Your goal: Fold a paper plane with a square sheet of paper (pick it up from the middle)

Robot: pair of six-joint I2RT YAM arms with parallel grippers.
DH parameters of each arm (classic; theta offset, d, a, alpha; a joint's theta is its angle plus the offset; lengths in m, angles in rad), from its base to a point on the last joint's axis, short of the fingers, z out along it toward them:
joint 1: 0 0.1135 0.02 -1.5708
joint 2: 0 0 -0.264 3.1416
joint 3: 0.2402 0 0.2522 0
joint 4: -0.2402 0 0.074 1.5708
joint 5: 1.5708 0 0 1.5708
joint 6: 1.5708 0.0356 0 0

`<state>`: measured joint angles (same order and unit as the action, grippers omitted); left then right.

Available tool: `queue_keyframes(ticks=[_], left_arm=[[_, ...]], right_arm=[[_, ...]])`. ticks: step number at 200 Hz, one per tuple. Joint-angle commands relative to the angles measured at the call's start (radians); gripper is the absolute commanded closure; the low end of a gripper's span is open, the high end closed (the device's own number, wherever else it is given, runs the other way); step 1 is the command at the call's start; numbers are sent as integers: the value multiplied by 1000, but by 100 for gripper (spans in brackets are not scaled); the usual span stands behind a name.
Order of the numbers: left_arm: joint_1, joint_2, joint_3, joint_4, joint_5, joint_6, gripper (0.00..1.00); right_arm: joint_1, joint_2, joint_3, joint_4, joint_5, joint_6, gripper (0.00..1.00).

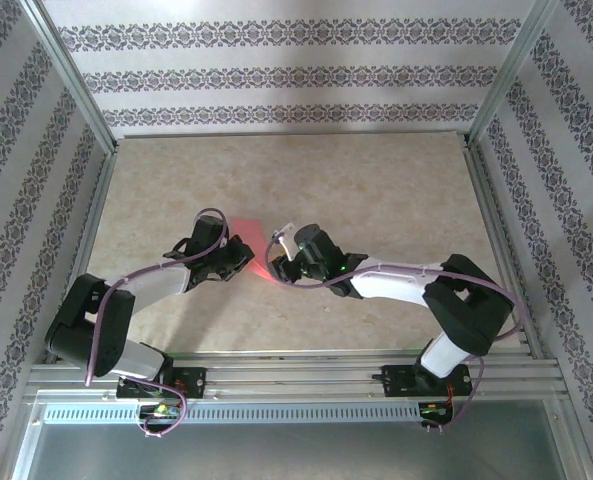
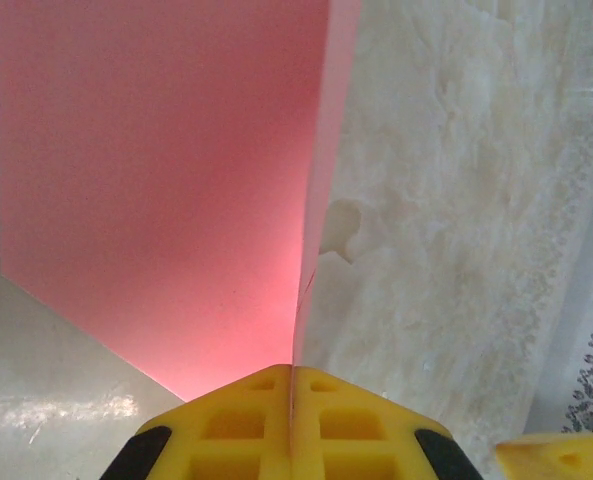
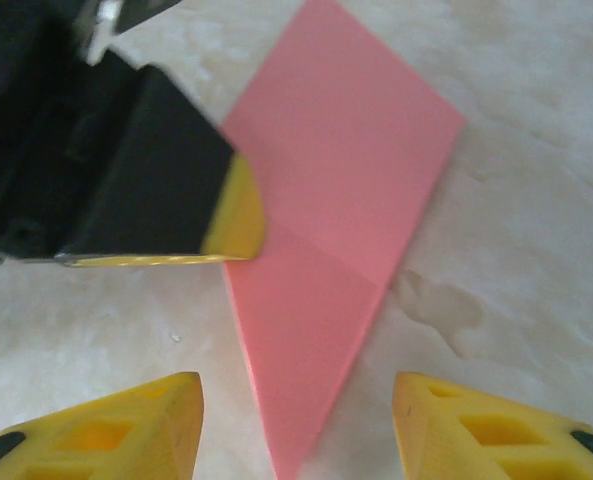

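Pinching the raised sheet (image 2: pixel 156 180) edge — left fingers (image 2: pixel 236 430) clenched; right fingers (image 3: pixel 116 420) apart — bare table (image 1: pixel 376 190) beyond.

1. The square sheet of paper (image 1: pixel 253 243) is held up off the surface (image 1: pixel 376 190), near its centre.
2. The left gripper (image 1: pixel 238 253) sits at the sheet's left side, with a raised fold between its fingers.
3. The right gripper (image 1: pixel 281 262) sits right of the sheet, one corner lying between its spread fingers.
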<state>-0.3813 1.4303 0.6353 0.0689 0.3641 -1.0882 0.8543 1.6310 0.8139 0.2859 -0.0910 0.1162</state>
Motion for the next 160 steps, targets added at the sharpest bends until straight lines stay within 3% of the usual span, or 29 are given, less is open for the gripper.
queue_keyframes(ticks=[1,33,69,160], left_arm=[[-24,-33,38,-129,-100,-57,99],[-40,-24,46,-158,-124,-79,99],[-44,-2,74,-183,-132,-86,99],[-47,-1,78,-187,-140,-117,99]], right_arm=[[17,54,-21,120,10,-126,43],[32,99,-30,176,39,-95,28],[54,158,-38,271,97,-106,25],[107,277,-1,376,185,-181,43]])
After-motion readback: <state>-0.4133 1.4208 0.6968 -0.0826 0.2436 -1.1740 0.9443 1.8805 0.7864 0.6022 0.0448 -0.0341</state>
